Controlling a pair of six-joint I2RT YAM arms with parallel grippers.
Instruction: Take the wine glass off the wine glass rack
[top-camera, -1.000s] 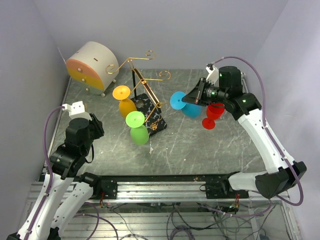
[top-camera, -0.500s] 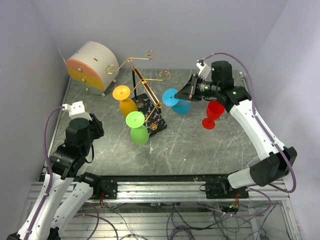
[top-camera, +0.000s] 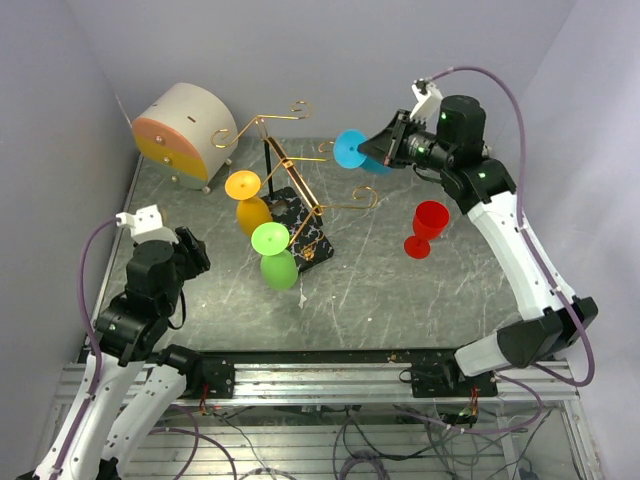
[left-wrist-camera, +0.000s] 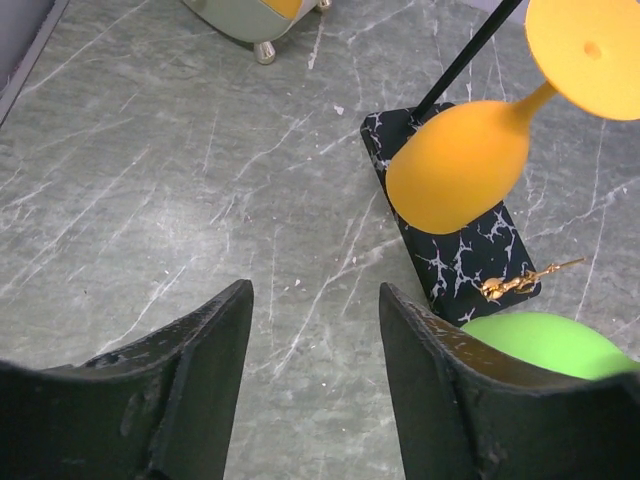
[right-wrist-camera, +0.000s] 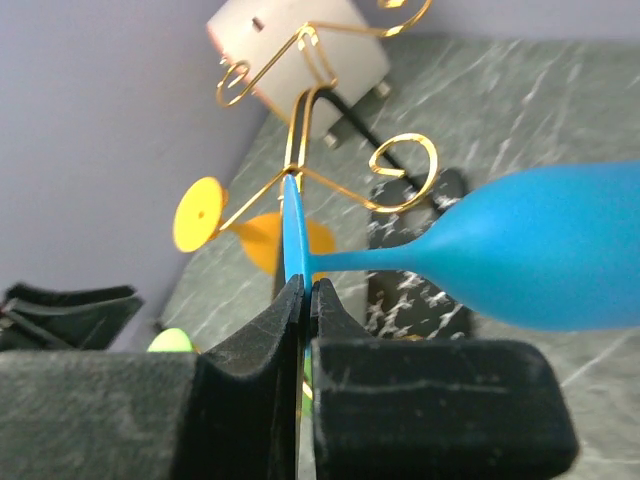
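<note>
Marble table (top-camera: 400, 290); right hand (right-wrist-camera: 304, 296) pinches wine glass (right-wrist-camera: 540, 255) foot, stem roughly upright.

The right claw (top-camera: 374, 152) has lifted the blue wine glass (top-camera: 350, 149) farther back.

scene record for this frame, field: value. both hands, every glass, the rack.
right hand: shut on the foot of the blue wine glass, held in the air near the back of the table
blue wine glass: bowl hanging down, close to the gold arms; contact cannot be told
wine glass rack: orange glass and green glass hang on it
left hand: open, empty, above the table by the rack
red glass: upright on the table, right of the rack
drawer box: back left
</note>
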